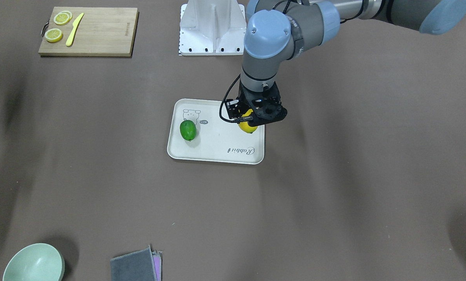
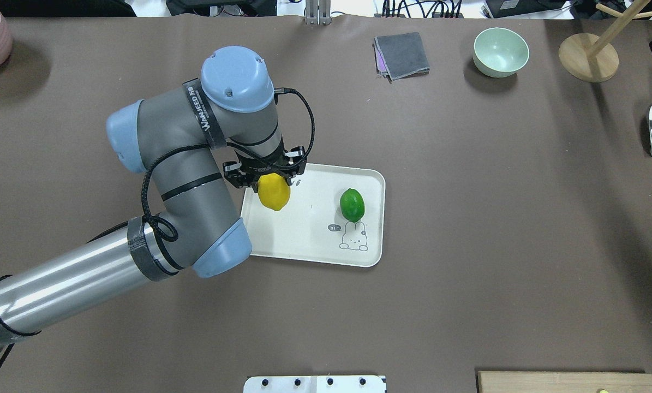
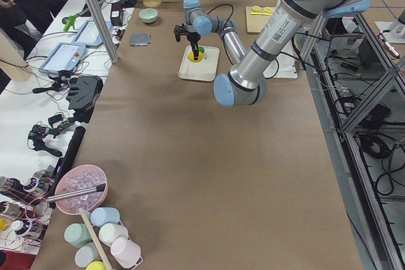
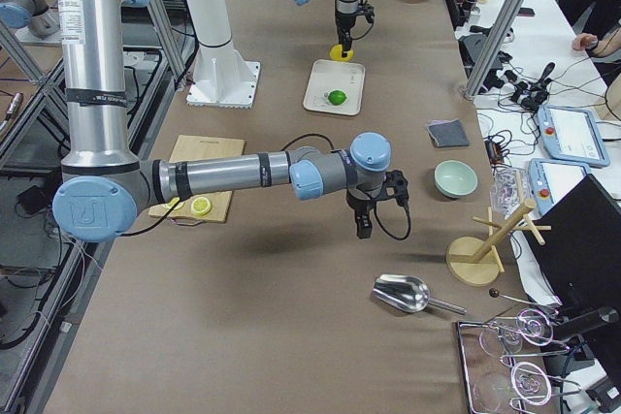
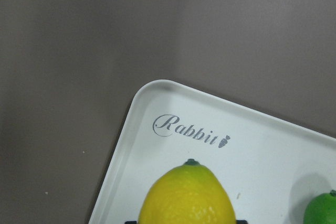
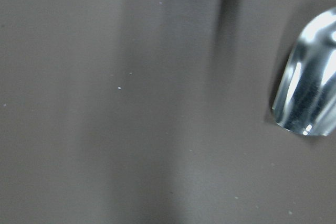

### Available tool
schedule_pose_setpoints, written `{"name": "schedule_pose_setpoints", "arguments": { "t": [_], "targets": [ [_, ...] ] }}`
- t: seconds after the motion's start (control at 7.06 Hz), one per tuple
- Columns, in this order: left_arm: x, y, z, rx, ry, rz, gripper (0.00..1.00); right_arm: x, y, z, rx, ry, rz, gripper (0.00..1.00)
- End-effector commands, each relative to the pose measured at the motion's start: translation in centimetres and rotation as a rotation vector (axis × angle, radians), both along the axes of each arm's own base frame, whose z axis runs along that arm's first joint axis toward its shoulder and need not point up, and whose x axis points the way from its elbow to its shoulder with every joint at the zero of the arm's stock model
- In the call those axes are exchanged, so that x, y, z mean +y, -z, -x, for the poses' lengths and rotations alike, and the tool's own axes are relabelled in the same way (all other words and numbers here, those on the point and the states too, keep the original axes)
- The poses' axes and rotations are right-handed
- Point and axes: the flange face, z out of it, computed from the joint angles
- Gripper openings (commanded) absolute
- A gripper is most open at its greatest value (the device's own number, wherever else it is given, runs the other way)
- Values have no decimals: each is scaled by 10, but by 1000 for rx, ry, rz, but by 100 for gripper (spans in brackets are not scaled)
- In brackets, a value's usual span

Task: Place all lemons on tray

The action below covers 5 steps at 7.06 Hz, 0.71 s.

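Jaws of left gripper (image 1: 253, 118) clamp the yellow lemon (image 2: 274, 194) between them, over the tray (image 2: 304, 240).

Yellow lemon (image 5: 188, 195) cut off below (jaws seemingly hidden); scoop (image 6: 310, 82) blurred, cropped.

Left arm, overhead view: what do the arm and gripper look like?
The left arm has grey joint housings with pale blue round caps, a bare silver metal tube link and white lettering on a black band. A black cable loops along it to the black two-finger left gripper.
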Motion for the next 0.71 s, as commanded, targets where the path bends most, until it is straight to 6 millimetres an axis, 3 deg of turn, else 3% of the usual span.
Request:
{"name": "schedule_pose_setpoints", "arguments": {
  "t": [0.0, 0.14, 0.28, 0.42, 0.57],
  "targets": [
    [-4, -34, -28, 22, -15, -24, 0, -7, -12, -68, 65, -68, 138, 100],
    [-6, -42, -41, 16, -14, -42, 0, -14, -5, -76, 67, -36, 140, 100],
    [-6, -45, -44, 11, -16, -50, 21, -19, 3, -77, 67, -38, 164, 100],
    [-6, -46, -45, 10, -36, -71, 86, -22, 7, -81, 64, -47, 161, 100],
    [-5, -44, -43, 13, -38, -73, 97, -20, 7, -93, 55, -71, 162, 100]
  ]
}}
